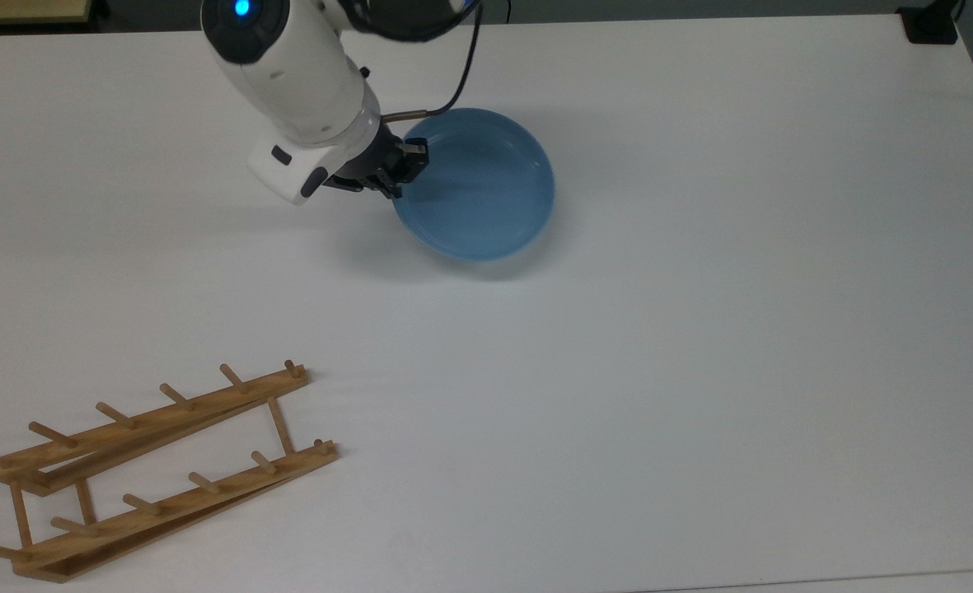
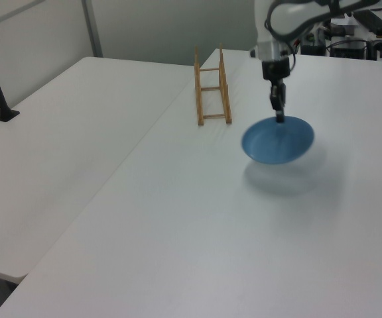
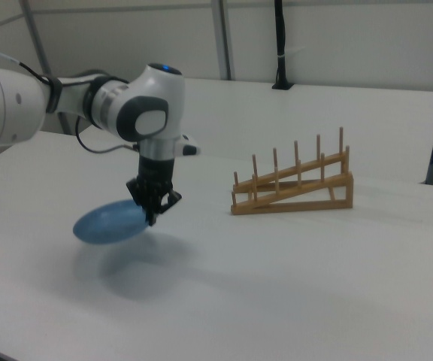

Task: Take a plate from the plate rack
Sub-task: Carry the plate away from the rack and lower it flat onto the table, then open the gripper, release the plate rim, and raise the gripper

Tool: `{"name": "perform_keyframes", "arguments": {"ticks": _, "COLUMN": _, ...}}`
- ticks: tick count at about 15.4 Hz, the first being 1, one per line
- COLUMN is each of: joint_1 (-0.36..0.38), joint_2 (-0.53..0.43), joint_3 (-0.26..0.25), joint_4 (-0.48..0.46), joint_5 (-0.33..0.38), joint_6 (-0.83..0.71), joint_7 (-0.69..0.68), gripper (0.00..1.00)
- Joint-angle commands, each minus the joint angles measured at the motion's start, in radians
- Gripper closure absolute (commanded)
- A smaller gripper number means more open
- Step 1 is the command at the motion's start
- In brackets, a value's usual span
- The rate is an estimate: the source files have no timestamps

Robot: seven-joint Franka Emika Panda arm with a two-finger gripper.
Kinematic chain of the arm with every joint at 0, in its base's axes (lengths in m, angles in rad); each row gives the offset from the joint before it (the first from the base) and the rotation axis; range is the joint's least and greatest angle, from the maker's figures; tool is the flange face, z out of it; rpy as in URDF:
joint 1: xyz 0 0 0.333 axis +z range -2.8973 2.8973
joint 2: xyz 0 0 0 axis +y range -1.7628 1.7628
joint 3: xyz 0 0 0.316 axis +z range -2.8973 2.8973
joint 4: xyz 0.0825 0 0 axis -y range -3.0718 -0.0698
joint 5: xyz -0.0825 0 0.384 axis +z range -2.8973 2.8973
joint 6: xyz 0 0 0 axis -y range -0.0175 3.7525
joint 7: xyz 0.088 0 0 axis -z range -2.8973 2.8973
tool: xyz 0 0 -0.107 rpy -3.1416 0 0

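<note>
The plate point(image 1: 482, 191) hangs nearly flat above the white table point(image 1: 700, 371), well apart from the plate rack point(image 1: 152, 473), pinched at one rim by the claw point(image 1: 399, 169). Held by one edge, it could tilt or slip out.

1. One blue plate point(image 1: 486, 189).
2. One wooden plate rack point(image 1: 156, 469), with two rails and six upright pegs on each.
3. One robot arm point(image 1: 288, 66) with one pincer point(image 1: 395, 173).
4. Two white benches point(image 2: 244, 218), side by side.
</note>
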Motion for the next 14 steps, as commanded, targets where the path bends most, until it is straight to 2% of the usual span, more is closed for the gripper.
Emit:
{"name": "perform_keyframes", "arguments": {"ticks": 1, "joint_1": -0.009, "joint_2": 0.012, "joint_3": -0.016, "joint_4": -0.044, "joint_5": -0.052, "joint_6": -0.002, "joint_7": -0.122, "gripper": 1.00}}
{"name": "perform_keyframes", "arguments": {"ticks": 4, "joint_1": -0.020, "joint_2": 0.051, "joint_3": -0.018, "joint_4": -0.048, "joint_5": -0.092, "joint_6": 0.044, "joint_7": -0.154, "gripper": 1.00}}
{"name": "perform_keyframes", "arguments": {"ticks": 6, "joint_1": -0.032, "joint_2": 0.062, "joint_3": -0.018, "joint_4": -0.068, "joint_5": -0.112, "joint_6": 0.101, "joint_7": -0.165, "gripper": 0.93}}
{"name": "perform_keyframes", "arguments": {"ticks": 8, "joint_1": -0.038, "joint_2": 0.074, "joint_3": -0.018, "joint_4": -0.076, "joint_5": -0.118, "joint_6": 0.129, "joint_7": -0.188, "gripper": 0.75}}
{"name": "perform_keyframes", "arguments": {"ticks": 10, "joint_1": -0.038, "joint_2": 0.077, "joint_3": -0.018, "joint_4": -0.076, "joint_5": -0.123, "joint_6": 0.129, "joint_7": -0.189, "gripper": 0.64}}
{"name": "perform_keyframes", "arguments": {"ticks": 13, "joint_1": -0.040, "joint_2": 0.071, "joint_3": -0.018, "joint_4": -0.075, "joint_5": -0.135, "joint_6": 0.118, "joint_7": -0.185, "gripper": 0.30}}
{"name": "perform_keyframes", "arguments": {"ticks": 14, "joint_1": -0.040, "joint_2": 0.063, "joint_3": -0.018, "joint_4": -0.073, "joint_5": -0.135, "joint_6": 0.114, "joint_7": -0.176, "gripper": 0.14}}
